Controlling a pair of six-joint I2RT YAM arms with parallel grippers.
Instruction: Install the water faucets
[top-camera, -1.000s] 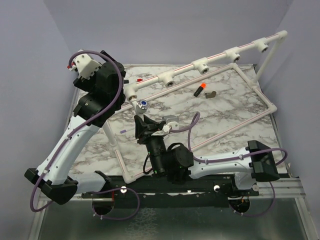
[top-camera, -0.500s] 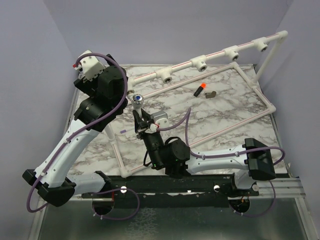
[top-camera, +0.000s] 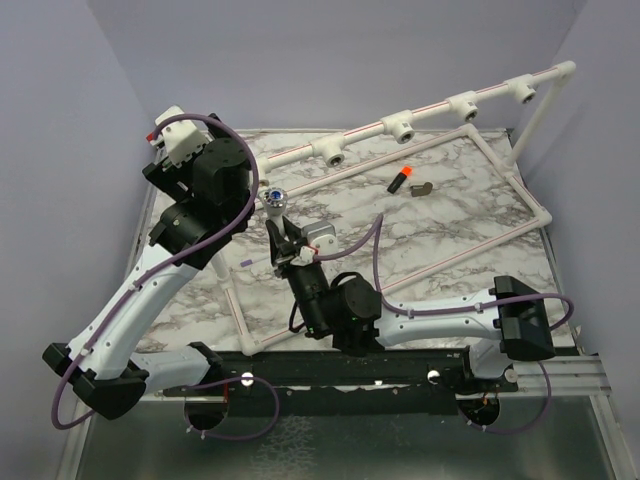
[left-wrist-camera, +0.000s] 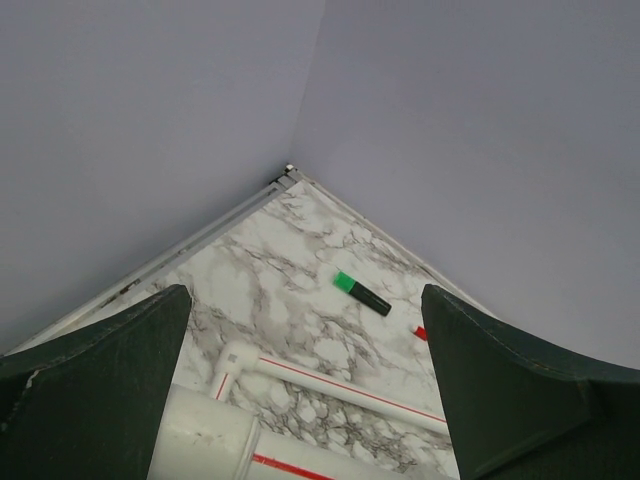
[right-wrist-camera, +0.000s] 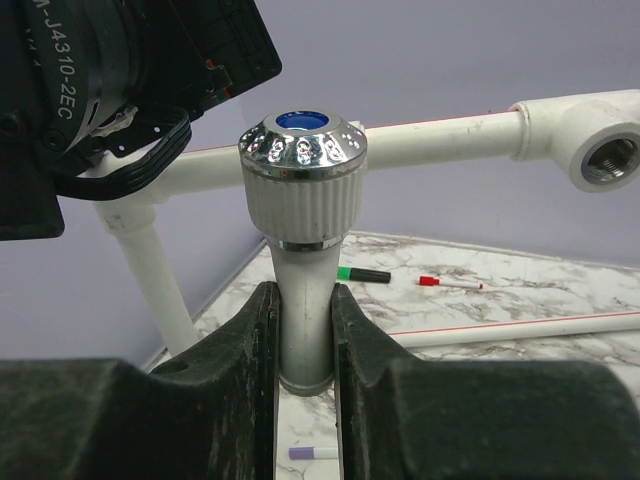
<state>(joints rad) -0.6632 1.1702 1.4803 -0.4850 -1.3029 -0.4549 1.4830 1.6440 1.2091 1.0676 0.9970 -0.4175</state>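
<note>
we have our right gripper (right-wrist-camera: 305, 305) pinched tight on the pale stem of the faucet (right-wrist-camera: 303, 190), knob up, near the left end of the white pipe (right-wrist-camera: 440, 135), while our left gripper (left-wrist-camera: 305, 310) stands spread wide with that pipe's end below its fingers.

I am holding the water faucet (right-wrist-camera: 303, 190), pinched by its stem in my right gripper (right-wrist-camera: 306, 310), still, close to my left gripper (left-wrist-camera: 305, 300). My left arm is swinging over the white pipe (top-camera: 360, 134), hiding its end socket.
</note>
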